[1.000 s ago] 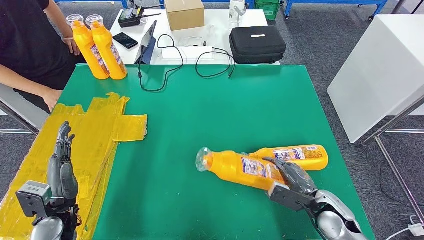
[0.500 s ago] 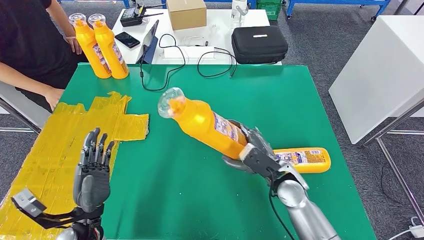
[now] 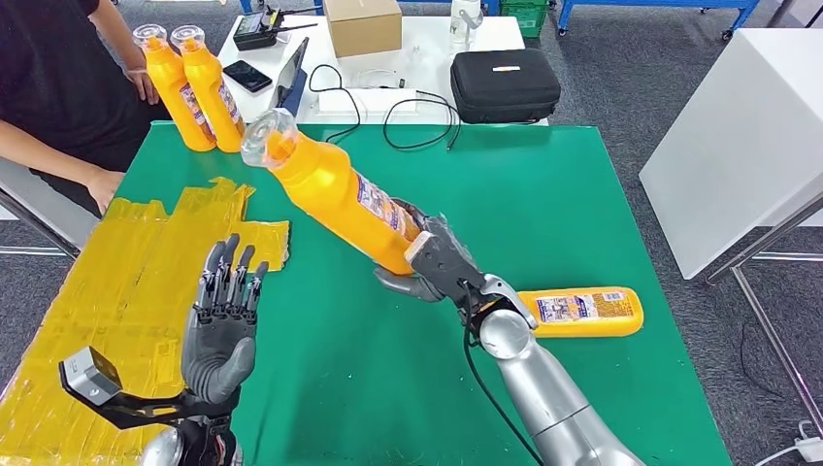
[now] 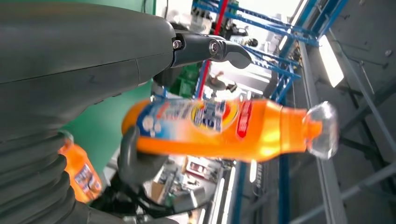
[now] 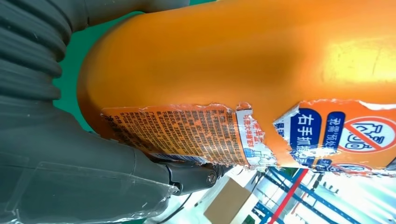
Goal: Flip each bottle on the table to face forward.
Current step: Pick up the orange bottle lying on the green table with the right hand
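Bottle (image 3: pixel 335 199) aloft over the green tabletop (image 3: pixel 543 194), gripped at its base by the right robot hand (image 3: pixel 432 262), long axis slanting cap-first far-left, the empty, spread-fingered left robot hand (image 3: pixel 221 325) waiting near-left.

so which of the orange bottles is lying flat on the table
The bottle on the green table by the right arm. The right hand holds another bottle aloft, and two bottles stand upright at the far corner.

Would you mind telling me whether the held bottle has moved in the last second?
Yes. The right hand lifted the bottle off the green table, toward the standing bottles.
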Tool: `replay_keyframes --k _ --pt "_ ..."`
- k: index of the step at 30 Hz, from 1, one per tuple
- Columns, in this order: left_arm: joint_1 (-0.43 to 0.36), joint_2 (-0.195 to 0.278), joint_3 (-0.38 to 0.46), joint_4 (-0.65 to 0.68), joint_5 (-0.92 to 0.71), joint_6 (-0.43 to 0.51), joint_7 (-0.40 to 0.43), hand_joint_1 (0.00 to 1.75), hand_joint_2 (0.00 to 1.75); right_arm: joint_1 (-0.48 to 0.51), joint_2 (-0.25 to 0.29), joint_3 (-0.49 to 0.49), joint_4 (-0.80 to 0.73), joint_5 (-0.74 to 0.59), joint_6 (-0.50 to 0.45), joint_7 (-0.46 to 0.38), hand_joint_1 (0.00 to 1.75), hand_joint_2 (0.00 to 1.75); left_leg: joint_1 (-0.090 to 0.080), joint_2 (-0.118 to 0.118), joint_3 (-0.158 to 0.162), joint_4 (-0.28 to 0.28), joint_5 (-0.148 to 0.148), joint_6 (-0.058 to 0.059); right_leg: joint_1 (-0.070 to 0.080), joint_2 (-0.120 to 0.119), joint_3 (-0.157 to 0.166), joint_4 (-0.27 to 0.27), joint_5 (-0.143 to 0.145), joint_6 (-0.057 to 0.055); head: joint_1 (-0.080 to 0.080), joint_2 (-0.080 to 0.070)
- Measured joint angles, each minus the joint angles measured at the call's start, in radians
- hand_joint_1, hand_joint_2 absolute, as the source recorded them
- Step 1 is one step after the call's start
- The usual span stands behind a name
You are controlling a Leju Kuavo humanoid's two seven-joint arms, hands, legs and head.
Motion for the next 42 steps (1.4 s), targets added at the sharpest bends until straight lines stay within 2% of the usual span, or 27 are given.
replay_keyframes --k 7,14,19,27,31,42 --pt "-0.032 -0.014 -0.008 0.018 0.015 0.002 0.009 0.0 1.75 -0.047 0.103 0.051 0.114 0.022 -0.011 0.008 1.75 1.75 0.0 0.0 0.0 0.0 0.0 0.0 0.0 0.0 0.0 0.0 0.0 0.0 0.0 0.0" --pt "-0.027 -0.02 0.021 0.02 0.022 0.014 0.001 0.0 1.75 -0.03 0.183 0.157 0.204 0.062 -0.027 -0.016 1.75 1.75 0.001 0.0 -0.002 0.0 0.0 0.0 0.0 0.0 -0.002 0.0 0.0 0.0 0.0 0.0" --pt "-0.02 -0.022 0.068 0.02 0.025 0.014 -0.003 0.0 1.75 0.016 0.215 0.256 0.23 0.078 -0.028 -0.038 1.75 1.75 0.001 0.0 -0.002 0.0 0.0 0.0 0.0 0.0 -0.003 0.0 -0.001 -0.001 0.0 0.0" --pt "0.024 -0.025 0.141 0.015 0.029 0.007 -0.021 0.0 1.75 0.064 0.231 0.37 0.257 0.098 -0.025 -0.066 1.75 1.75 0.0 0.0 -0.002 0.0 0.0 0.0 0.0 0.0 -0.004 0.0 -0.001 -0.001 0.0 0.0" --pt "0.049 -0.025 0.17 0.012 0.027 0.002 -0.024 1.75 1.75 0.07 0.231 0.419 0.275 0.099 -0.028 -0.069 1.75 1.75 0.001 0.0 -0.003 0.0 0.0 0.0 0.0 0.0 -0.004 0.0 -0.001 -0.001 0.0 0.0" --pt "0.067 -0.035 0.197 0.007 0.002 0.014 -0.03 1.75 1.75 0.064 0.234 0.456 0.309 0.086 -0.046 -0.066 1.75 1.75 0.001 0.0 -0.003 0.0 0.0 0.0 0.0 0.0 -0.004 0.0 0.0 -0.001 0.001 0.0"
